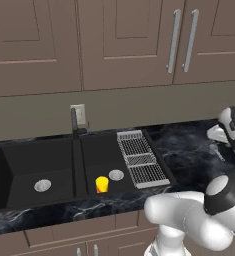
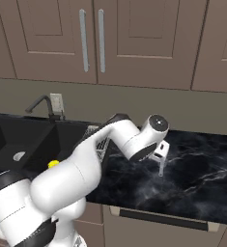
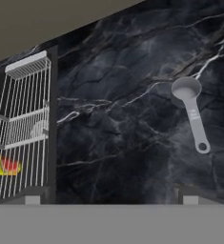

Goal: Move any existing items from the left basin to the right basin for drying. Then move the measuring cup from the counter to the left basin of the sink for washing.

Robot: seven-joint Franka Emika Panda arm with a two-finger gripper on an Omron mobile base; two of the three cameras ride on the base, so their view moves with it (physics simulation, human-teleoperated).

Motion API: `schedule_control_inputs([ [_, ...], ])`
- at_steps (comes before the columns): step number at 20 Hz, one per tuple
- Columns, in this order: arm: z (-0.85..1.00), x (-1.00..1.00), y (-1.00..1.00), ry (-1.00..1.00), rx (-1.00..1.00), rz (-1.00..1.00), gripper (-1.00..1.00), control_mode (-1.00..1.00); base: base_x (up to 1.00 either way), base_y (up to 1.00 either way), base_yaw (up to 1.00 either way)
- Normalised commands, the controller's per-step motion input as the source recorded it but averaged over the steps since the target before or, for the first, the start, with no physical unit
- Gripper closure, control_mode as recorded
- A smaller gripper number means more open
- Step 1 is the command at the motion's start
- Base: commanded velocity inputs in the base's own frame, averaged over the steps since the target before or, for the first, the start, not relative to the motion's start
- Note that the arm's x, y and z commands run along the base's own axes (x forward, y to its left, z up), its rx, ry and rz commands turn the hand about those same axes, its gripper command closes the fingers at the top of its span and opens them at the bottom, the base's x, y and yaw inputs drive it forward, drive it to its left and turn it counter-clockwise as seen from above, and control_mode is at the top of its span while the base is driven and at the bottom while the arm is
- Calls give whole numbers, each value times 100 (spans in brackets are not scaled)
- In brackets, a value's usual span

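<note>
The yellow cup with its orange-red end stands in the narrower right basin, beside that basin's silver drain. It also peeks through the wire rack as the yellow cup. The wider left basin holds only its drain. A small grey measuring cup lies flat on the black marble counter, bowl away from me, handle toward me. My gripper hovers open and empty above the counter right of the rack; the measuring cup lies right of the line between my fingertips.
A dark faucet rises behind the sink divider, with a wall outlet behind it. The white wire rack lies along the right basin's edge. Brown wall cabinets hang above. Black counter stretches right of the sink.
</note>
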Motion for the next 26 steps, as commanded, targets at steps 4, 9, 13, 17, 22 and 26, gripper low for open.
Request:
schedule_control_inputs([
  [4, -28, 0, -31, 1, -4, 0, -100, -100, 0, 0, 0],
  [9, -19, 1, -29, 2, -5, 0, -100, -100, 0, 0, 0],
  [13, -9, 8, -22, 7, -6, 0, -100, -100, 0, 0, 0],
  [17, -8, 12, -22, 10, -4, 0, -100, -100, 0, 0, 0],
  [22, -15, 13, -18, 11, -4, 0, -100, -100, 0, 0, 0],
  [26, -28, 3, -13, 3, -4, 0, -100, -100, 0, 0, 0],
])
